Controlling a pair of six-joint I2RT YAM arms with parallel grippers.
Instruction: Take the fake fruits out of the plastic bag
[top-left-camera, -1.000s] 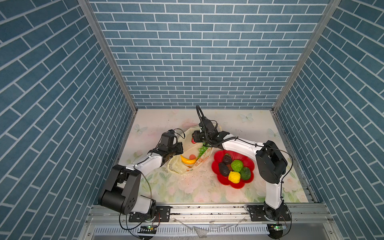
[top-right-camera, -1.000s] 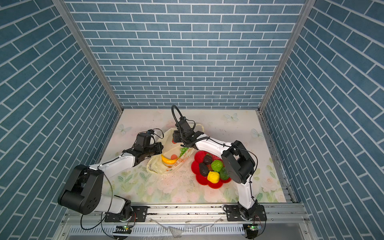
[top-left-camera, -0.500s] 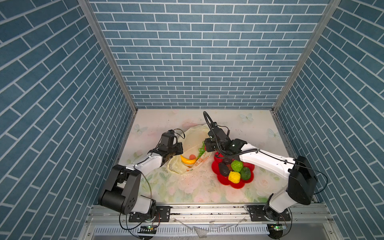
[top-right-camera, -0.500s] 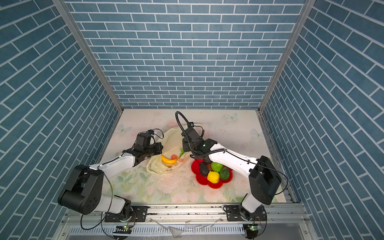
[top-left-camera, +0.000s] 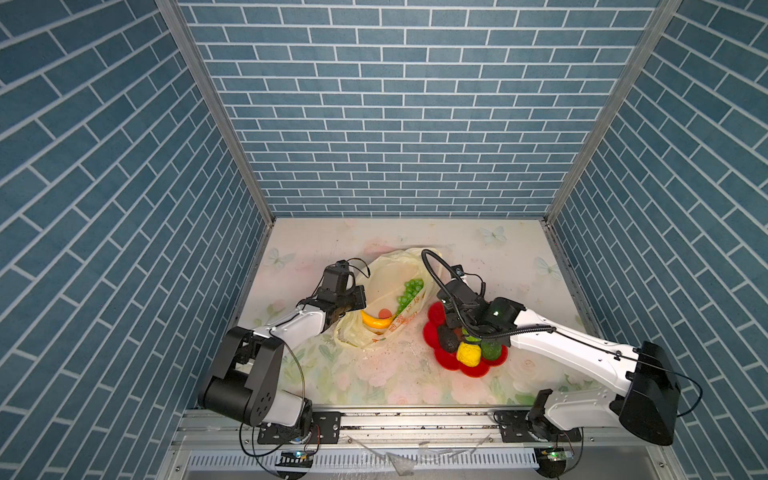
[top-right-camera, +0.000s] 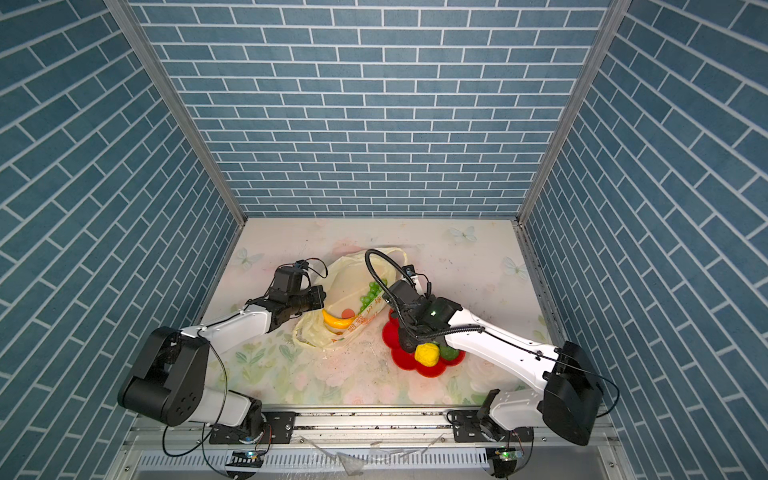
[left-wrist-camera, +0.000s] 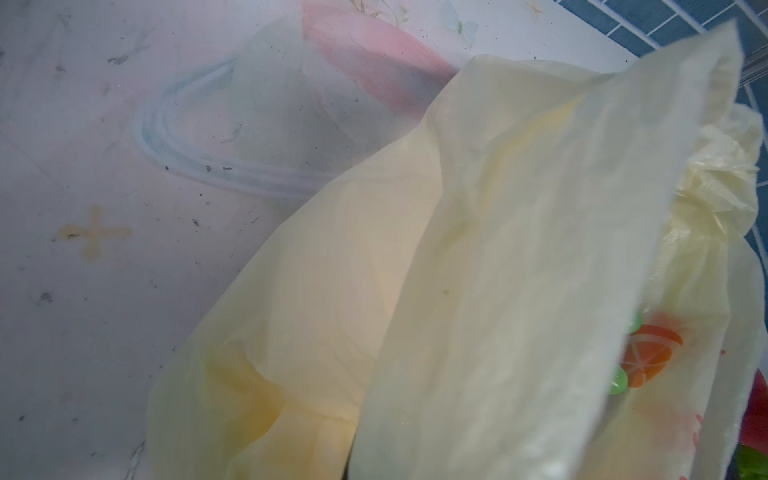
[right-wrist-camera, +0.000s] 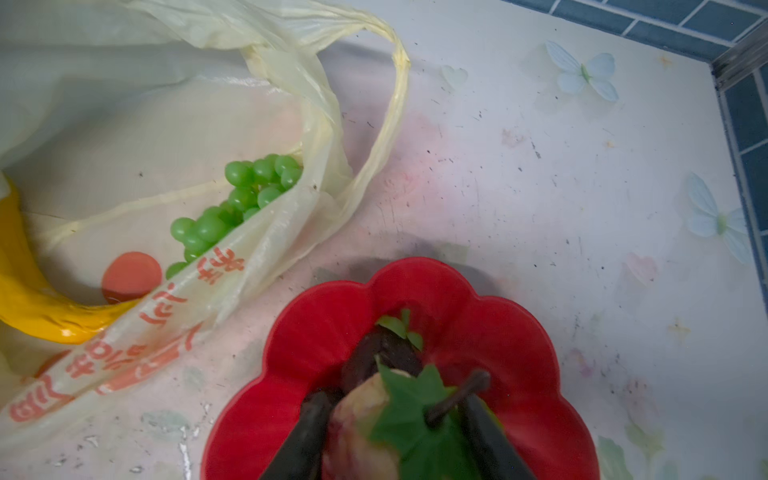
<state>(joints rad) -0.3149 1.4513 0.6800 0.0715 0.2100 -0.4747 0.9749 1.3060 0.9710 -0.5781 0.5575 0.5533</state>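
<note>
1. Your right gripper (right-wrist-camera: 386, 419) has swung from the bag (top-left-camera: 390, 274) to above the red plate (right-wrist-camera: 498, 332), fingers clamped on a pale leafy fruit (right-wrist-camera: 357, 415).
2. Your left gripper (top-left-camera: 356, 308) pinches the bag's edge, fingers together.
3. Banana (top-left-camera: 376, 321) and grapes (top-left-camera: 409, 291) lie in the bag, near the middle of the table (top-left-camera: 374, 374).

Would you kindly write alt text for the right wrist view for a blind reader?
The right end effector grips a pale leafy fruit above the red plate; beside it, the plastic bag holds green grapes and a banana.
</note>
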